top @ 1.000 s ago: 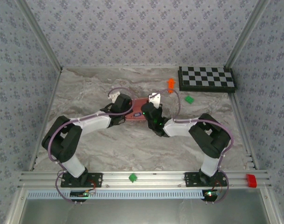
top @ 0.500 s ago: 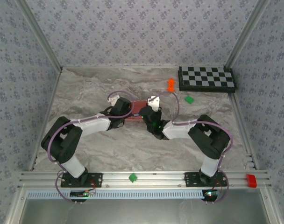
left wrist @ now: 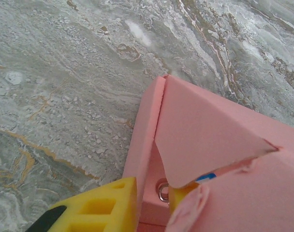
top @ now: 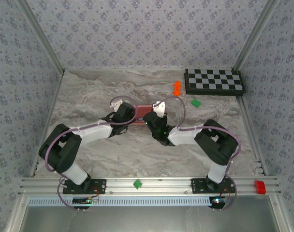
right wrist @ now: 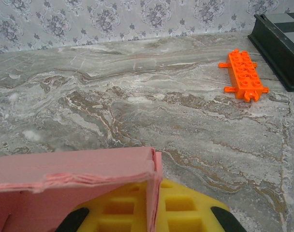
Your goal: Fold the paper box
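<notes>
The pink paper box (top: 140, 111) sits mid-table between the two arms, partly folded with its walls up. In the left wrist view the box (left wrist: 214, 130) shows a side wall and a flap leaning inward. My left gripper (left wrist: 147, 198) is opening around that side wall, one yellow finger (left wrist: 98, 208) outside and the other inside under the flap. In the right wrist view my right gripper (right wrist: 154, 210) is shut on an upright end wall of the box (right wrist: 69, 169), with yellow pads on both sides. From above, the left gripper (top: 125, 114) and right gripper (top: 153, 117) flank the box.
An orange toy brick (top: 176, 88) (right wrist: 242, 76) lies behind the box, with a green brick (top: 196, 102) to its right. A checkerboard (top: 214, 81) (right wrist: 282, 38) stands at the back right. A green piece (top: 137, 183) and a red piece (top: 259, 187) sit on the front rail.
Both grippers have shifted slightly toward the front with the box between them, and the left arm's elbow has swung outward. The left gripper is opening, while the right stays shut.
</notes>
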Action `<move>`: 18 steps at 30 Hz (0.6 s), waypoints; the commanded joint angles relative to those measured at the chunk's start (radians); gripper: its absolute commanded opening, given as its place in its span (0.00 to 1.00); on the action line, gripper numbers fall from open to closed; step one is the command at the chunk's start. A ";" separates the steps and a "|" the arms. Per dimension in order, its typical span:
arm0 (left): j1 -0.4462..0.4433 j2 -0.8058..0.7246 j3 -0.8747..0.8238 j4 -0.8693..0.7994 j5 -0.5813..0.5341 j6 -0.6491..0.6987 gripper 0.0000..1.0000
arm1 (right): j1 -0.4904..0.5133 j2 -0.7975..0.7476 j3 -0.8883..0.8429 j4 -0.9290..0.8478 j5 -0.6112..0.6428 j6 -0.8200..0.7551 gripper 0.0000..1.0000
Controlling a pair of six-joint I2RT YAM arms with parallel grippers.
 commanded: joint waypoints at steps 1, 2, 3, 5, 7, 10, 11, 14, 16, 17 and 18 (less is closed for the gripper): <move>-0.009 -0.059 -0.021 0.014 -0.040 0.032 0.26 | 0.004 -0.014 -0.016 -0.061 0.029 0.031 0.08; -0.010 -0.068 -0.028 0.015 -0.042 0.035 0.26 | 0.004 -0.012 -0.015 -0.063 0.029 0.033 0.08; -0.011 -0.078 -0.035 0.017 -0.044 0.043 0.27 | 0.005 -0.013 -0.014 -0.065 0.029 0.032 0.08; -0.012 -0.099 -0.052 0.017 -0.050 0.053 0.28 | 0.006 -0.011 -0.010 -0.068 0.031 0.035 0.08; -0.015 -0.127 -0.071 0.017 -0.059 0.062 0.29 | 0.006 -0.012 -0.011 -0.068 0.032 0.036 0.08; -0.015 -0.171 -0.098 0.016 -0.073 0.077 0.29 | 0.007 -0.012 -0.012 -0.071 0.035 0.035 0.08; -0.018 -0.186 -0.107 0.011 -0.081 0.082 0.29 | 0.008 -0.012 -0.011 -0.072 0.036 0.035 0.08; -0.020 -0.248 -0.137 0.003 -0.114 0.098 0.28 | 0.009 -0.011 -0.010 -0.072 0.035 0.036 0.08; -0.023 -0.295 -0.157 -0.004 -0.142 0.108 0.28 | 0.009 -0.009 -0.010 -0.073 0.037 0.038 0.08; -0.023 -0.317 -0.165 -0.007 -0.154 0.113 0.28 | 0.010 -0.009 -0.010 -0.071 0.037 0.038 0.08; -0.023 -0.339 -0.173 -0.013 -0.167 0.121 0.28 | 0.010 -0.007 -0.008 -0.071 0.037 0.039 0.08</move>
